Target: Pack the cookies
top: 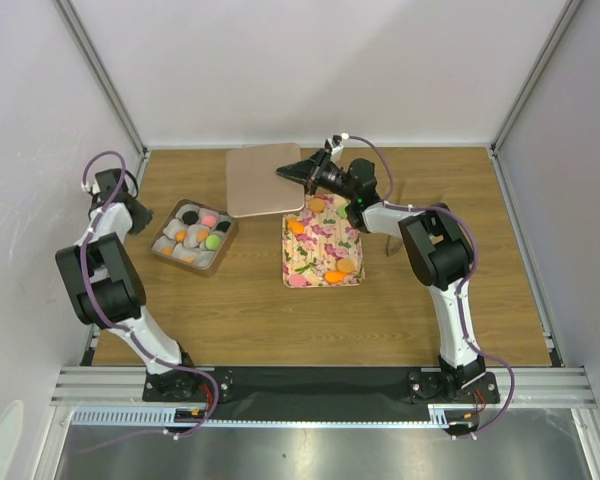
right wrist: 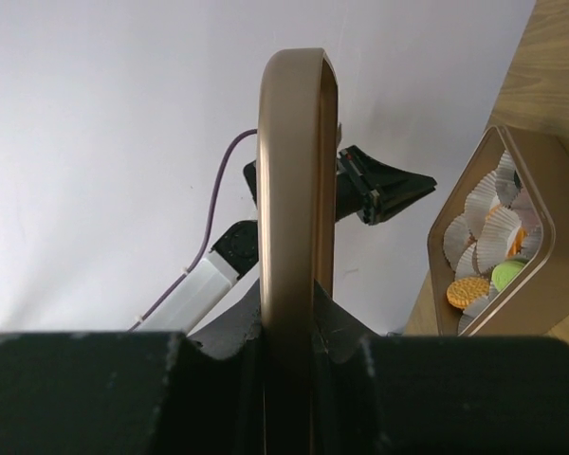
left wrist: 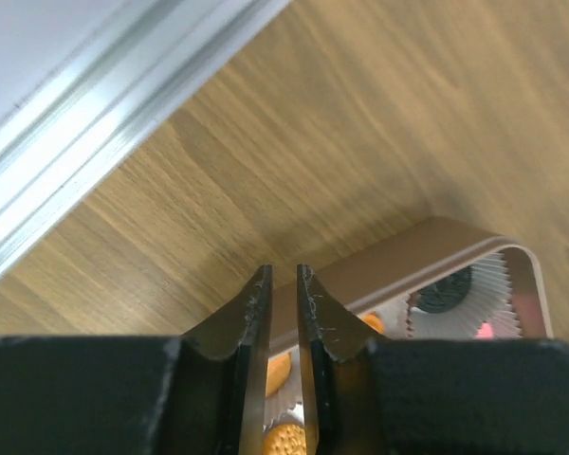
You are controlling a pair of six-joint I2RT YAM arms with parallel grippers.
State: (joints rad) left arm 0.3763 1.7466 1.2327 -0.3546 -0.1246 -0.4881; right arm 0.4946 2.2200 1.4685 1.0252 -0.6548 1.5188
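Right gripper (right wrist: 292, 327) on smooth, rounded tan lid (right wrist: 294, 171)

The left wrist view shows only one corner of the box (left wrist: 427, 248); the rest runs off the lower edge or lies behind the left fingers (left wrist: 248, 327), and the cookies (left wrist: 278, 372) seen through their narrow gap are cut to slivers. In the right wrist view the lower end of the lid (right wrist: 299, 190) vanishes between the right fingers (right wrist: 339, 332), and the right edge crops the box. From above, the right arm (top: 380, 212) covers a far corner of the tray (top: 318, 262).
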